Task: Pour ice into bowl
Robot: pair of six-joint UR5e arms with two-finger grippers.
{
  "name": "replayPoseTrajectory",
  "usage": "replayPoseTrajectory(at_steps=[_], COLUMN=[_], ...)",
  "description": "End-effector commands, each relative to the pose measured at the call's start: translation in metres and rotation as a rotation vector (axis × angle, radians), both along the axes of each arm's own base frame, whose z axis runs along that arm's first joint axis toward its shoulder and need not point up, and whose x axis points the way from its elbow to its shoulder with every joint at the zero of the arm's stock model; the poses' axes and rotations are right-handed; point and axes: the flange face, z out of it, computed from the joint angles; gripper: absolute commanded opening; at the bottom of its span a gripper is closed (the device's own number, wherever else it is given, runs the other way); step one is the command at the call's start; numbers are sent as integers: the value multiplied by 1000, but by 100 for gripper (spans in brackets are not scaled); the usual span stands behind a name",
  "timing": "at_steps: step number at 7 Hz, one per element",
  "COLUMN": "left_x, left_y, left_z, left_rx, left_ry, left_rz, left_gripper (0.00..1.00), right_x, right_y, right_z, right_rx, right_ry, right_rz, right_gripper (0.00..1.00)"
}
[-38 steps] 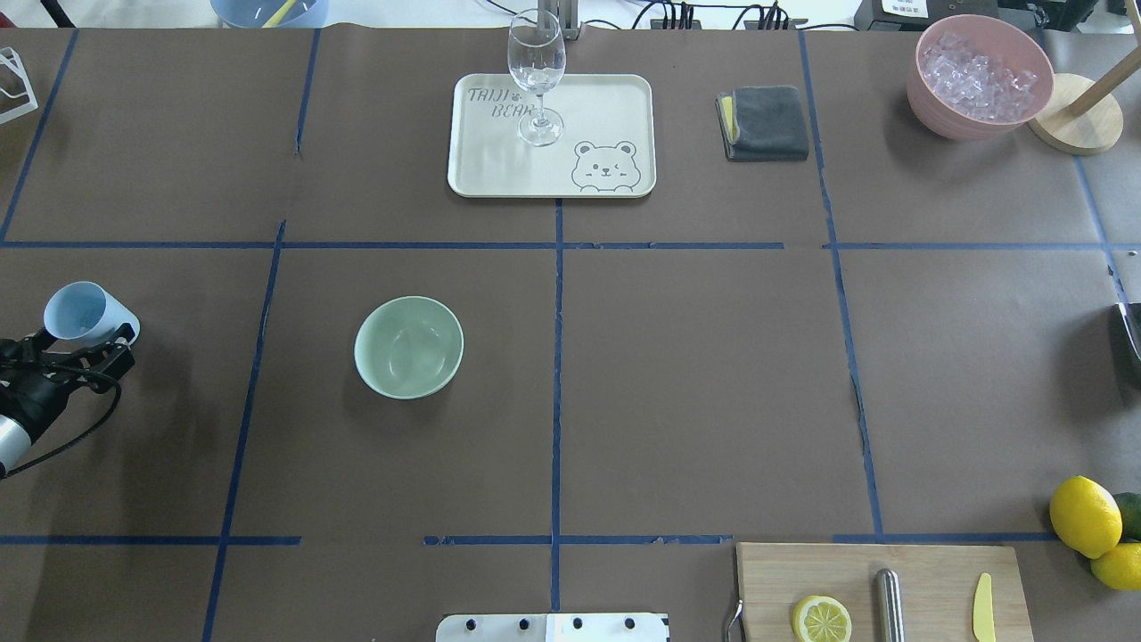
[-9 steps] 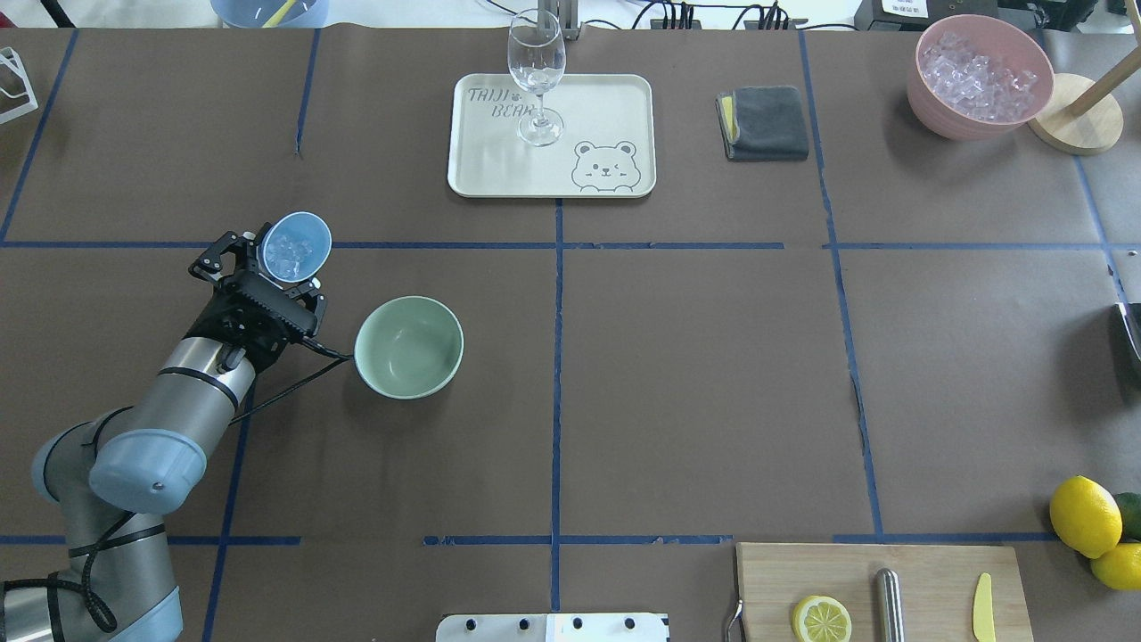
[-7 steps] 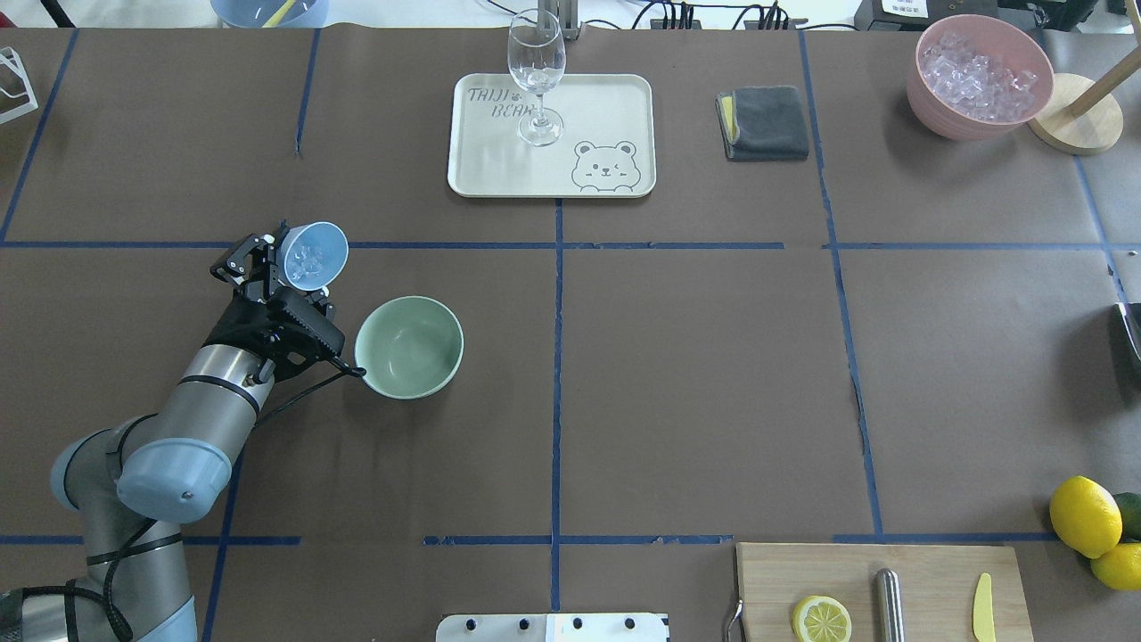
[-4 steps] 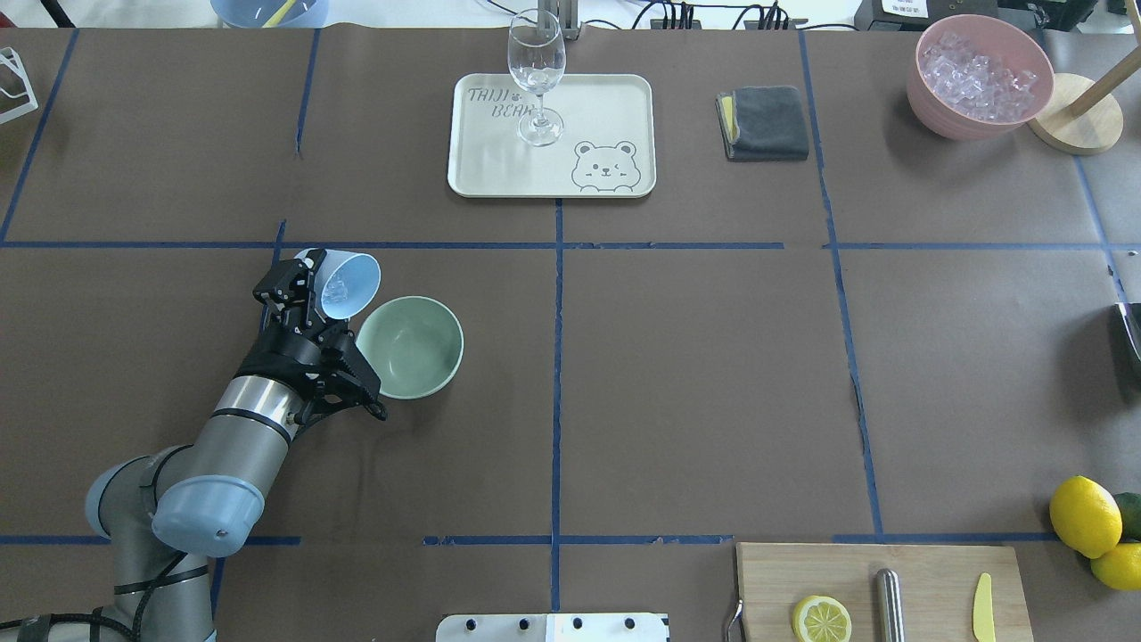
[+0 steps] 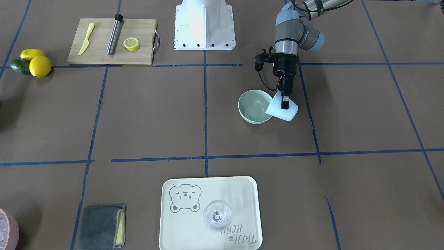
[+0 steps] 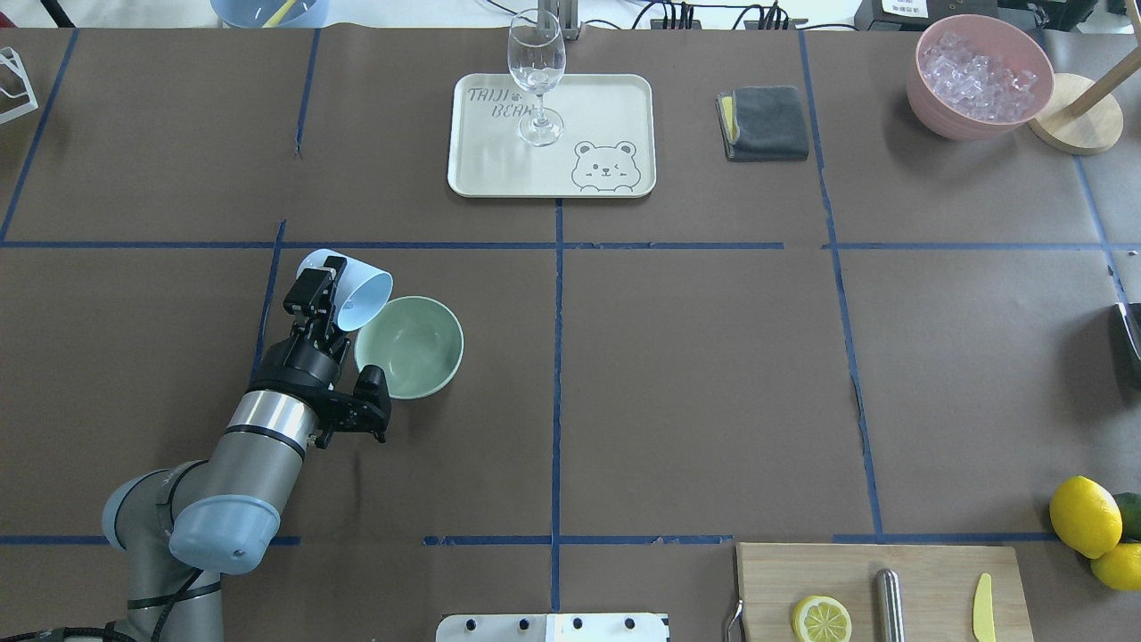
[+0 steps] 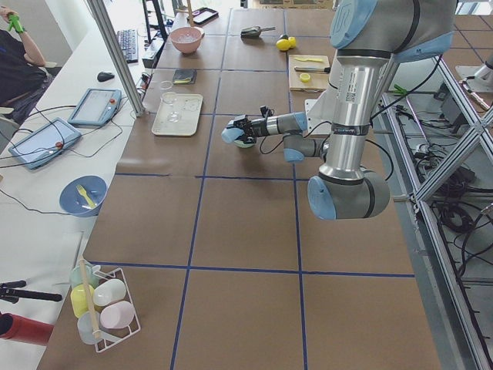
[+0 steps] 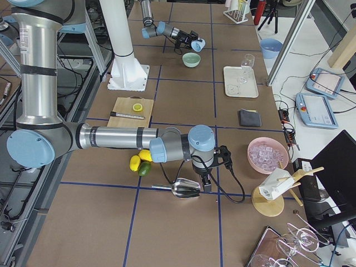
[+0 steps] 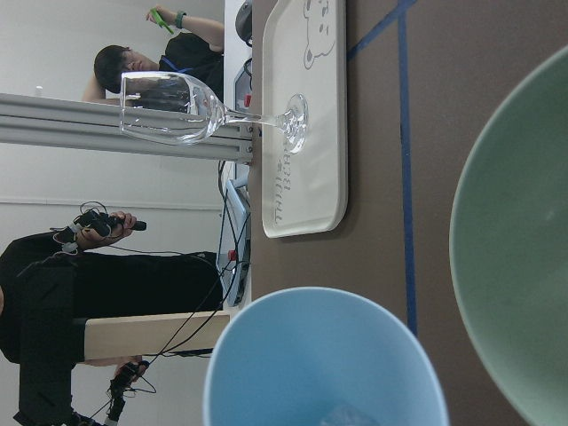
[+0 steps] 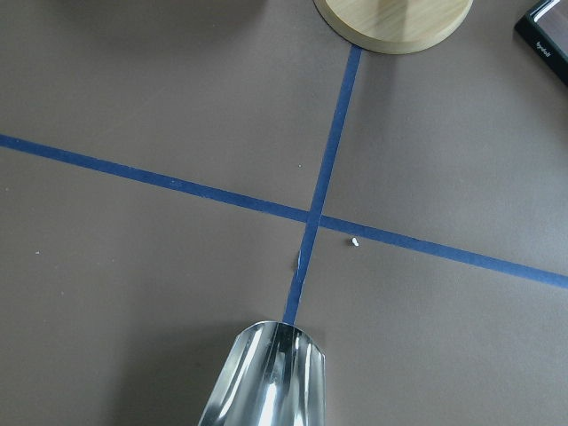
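Of the ice (image 9: 342, 415), only a faint glassy glint at the bottom edge of the left wrist view, inside the light blue cup (image 6: 352, 290). Overhead and front views give the cup's wall only. Mint-green bowl (image 6: 410, 348) upright on the counter (image 6: 695, 383), just beside the cup. Cup tipped hard, mouth toward the bowl, lip overlapping the bowl's rim in overhead. Left end effector (image 6: 323, 283) clamped on the cup wall, ice right at its fingers. Right end effector (image 8: 204, 181) visible only from the right-side camera, well apart from the bowl, at a metal scoop (image 10: 266, 377) — open, holding nothing. On the tray (image 6: 499, 160): "TAIJI BEAR" lettering plus a bear drawing, wine glass (image 6: 537, 76) standing there. More cubes heaped in the pink container (image 6: 931, 111).
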Motion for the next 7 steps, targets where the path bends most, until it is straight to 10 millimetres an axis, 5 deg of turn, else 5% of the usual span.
replayPoseTrajectory(at_steps=[1, 4, 7], left_x=[5, 8, 8], left_y=[10, 10, 10], left_z=[-2, -12, -13], left_rx=[63, 133, 136], left_ry=[-170, -373, -380], left_rz=[10, 13, 14], left_gripper=[0, 0, 0], right_x=[0, 0, 0], right_y=[0, 0, 1], right_z=[1, 1, 2], right_rx=[-4, -5, -7], right_ry=[0, 0, 0], right_rz=[1, 2, 2], right_gripper=[100, 100, 100])
